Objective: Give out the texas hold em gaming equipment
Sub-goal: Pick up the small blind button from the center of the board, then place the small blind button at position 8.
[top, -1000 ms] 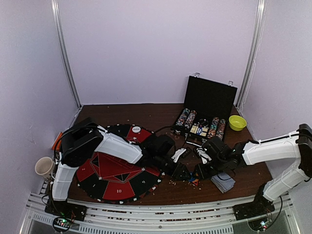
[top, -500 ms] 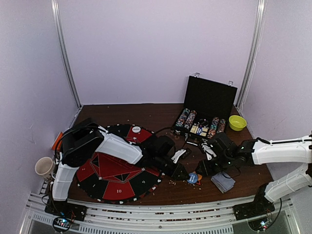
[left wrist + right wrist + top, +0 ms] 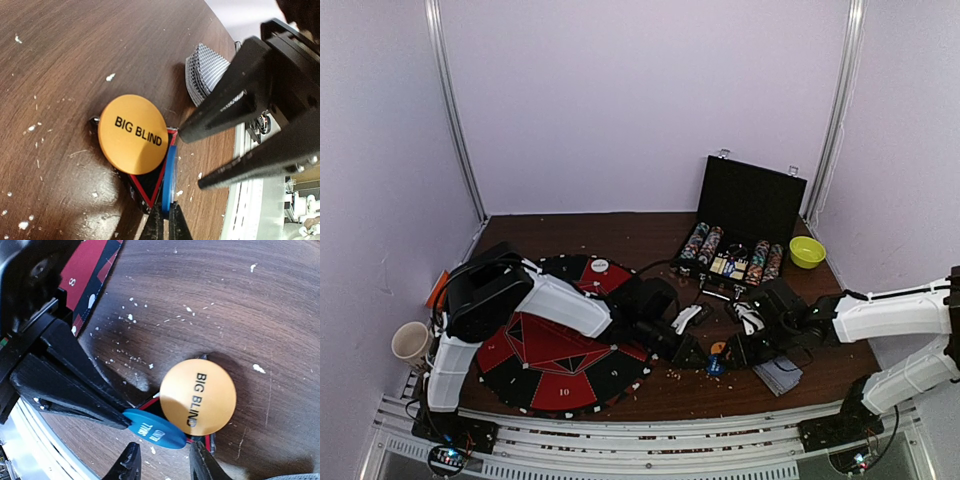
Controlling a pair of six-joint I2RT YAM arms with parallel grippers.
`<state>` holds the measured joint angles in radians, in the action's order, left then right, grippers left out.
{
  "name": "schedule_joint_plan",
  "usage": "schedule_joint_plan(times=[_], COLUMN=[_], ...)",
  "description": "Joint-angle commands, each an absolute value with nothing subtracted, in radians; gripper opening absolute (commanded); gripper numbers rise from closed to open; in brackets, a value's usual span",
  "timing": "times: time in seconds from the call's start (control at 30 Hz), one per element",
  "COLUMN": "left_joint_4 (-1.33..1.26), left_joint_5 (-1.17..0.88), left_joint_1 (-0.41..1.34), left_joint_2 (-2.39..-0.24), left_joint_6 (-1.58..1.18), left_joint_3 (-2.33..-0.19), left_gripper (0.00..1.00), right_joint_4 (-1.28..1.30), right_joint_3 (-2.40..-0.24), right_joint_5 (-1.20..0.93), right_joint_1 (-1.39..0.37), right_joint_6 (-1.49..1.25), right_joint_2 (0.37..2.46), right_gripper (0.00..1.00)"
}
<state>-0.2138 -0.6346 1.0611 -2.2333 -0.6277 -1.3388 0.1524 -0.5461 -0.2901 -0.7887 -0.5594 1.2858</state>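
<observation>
My left gripper (image 3: 164, 222) is shut on the rim of a blue SMALL BLIND disc (image 3: 170, 172) and holds it on edge; the disc also shows in the right wrist view (image 3: 154, 429) and the top view (image 3: 713, 367). An orange BIG BLIND disc (image 3: 132, 134) lies flat beside it, partly over a small black-and-red triangle piece (image 3: 150, 187). My right gripper (image 3: 165, 465) is open, its fingers on either side of the blue disc's free end and not touching it. A fanned stack of grey-blue-backed cards (image 3: 780, 374) lies to its right. Striped chips (image 3: 730, 255) fill the case.
The open black chip case (image 3: 752, 198) stands at the back right with a yellow bowl (image 3: 807, 251) beside it. A round black-and-red mat (image 3: 550, 345) carrying a white disc (image 3: 599, 266) lies at the left. A mug (image 3: 411, 343) stands at the far left edge.
The right arm swung a little to the right and came back in toward the left gripper. The orange disc now shows just beyond the blue disc. The left gripper has kept hold of the blue disc.
</observation>
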Motion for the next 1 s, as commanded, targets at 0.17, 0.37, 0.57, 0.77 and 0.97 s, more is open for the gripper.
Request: schedule_joint_plan(times=[0.17,0.37,0.57,0.77,0.97], left_joint_4=[-0.238,-0.303,-0.345,-0.283,-0.237], left_joint_5=[-0.625,-0.641,-0.657,-0.573,-0.512], left_joint_1=[1.054,1.049,1.034,0.983,0.875], left_joint_2=[-2.179,-2.090,-2.021,-1.827,-1.763], left_joint_6=[-0.536,-0.491,-0.518,-0.578,-0.624], left_joint_3=[-1.282,-1.217,-1.166,-0.992,-0.849], left_gripper=[0.00,0.00,0.00,0.00,0.00], right_joint_4=[0.152,0.206,0.221,0.257,0.264], right_joint_3=[-0.521,-0.557,-0.629,-0.694,-0.696], right_joint_5=[-0.459,-0.501,-0.489,-0.503,-0.469], right_joint_1=[-0.710,-0.666,-0.666,-0.669,-0.670], right_joint_6=[-0.449,-0.380,-0.329,-0.318,-0.318], right_joint_2=[1.158,1.085,1.080,1.125,1.132], right_gripper=[0.38,0.38,0.40,0.40,0.40])
